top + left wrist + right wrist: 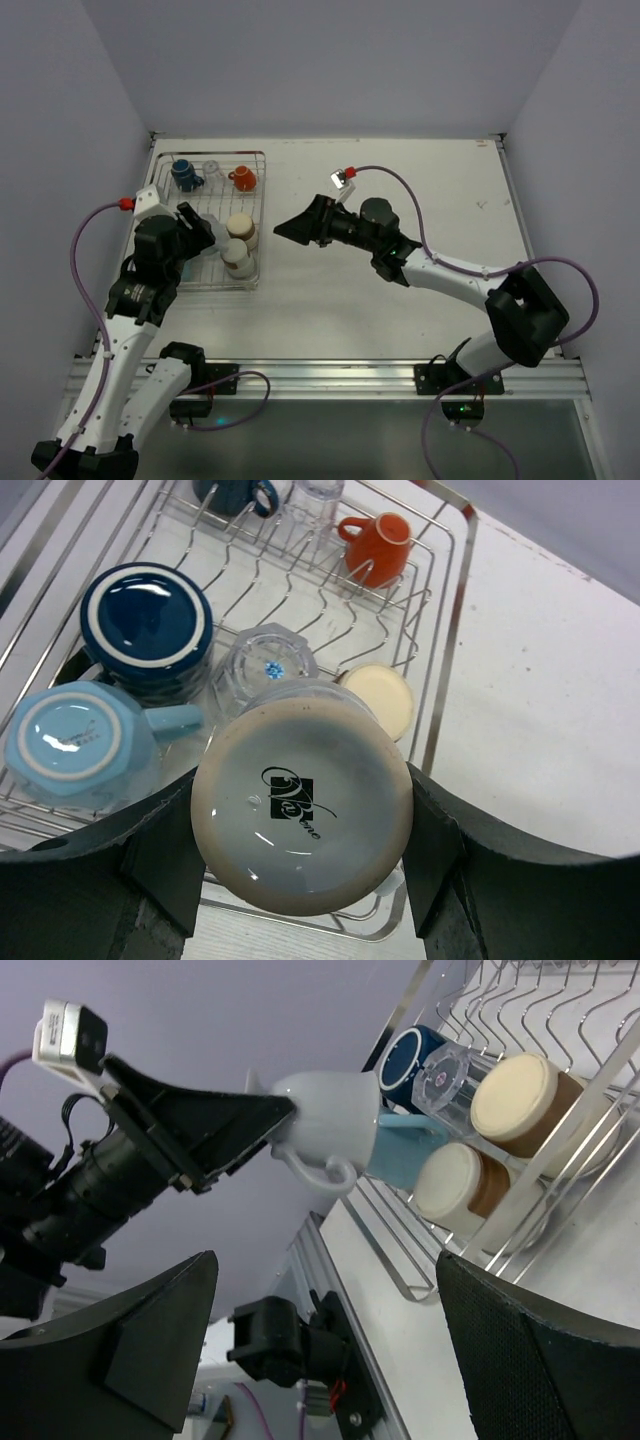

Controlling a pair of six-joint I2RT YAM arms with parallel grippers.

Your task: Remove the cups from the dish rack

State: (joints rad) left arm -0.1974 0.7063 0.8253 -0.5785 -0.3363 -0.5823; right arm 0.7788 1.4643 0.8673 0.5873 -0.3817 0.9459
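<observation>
Mug point(300, 810) in left end effector point(300, 852)

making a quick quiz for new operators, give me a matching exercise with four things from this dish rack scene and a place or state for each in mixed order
Things:
1. orange mug
2. white mug
3. light blue cup
4. right gripper

Places or states:
a. upside down in the rack, beside a dark blue mug
b. open and empty, over the table
c. at the far end of the rack
d. clamped in the left gripper

Pairs: 1-c, 2-d, 3-a, 4-b
</observation>
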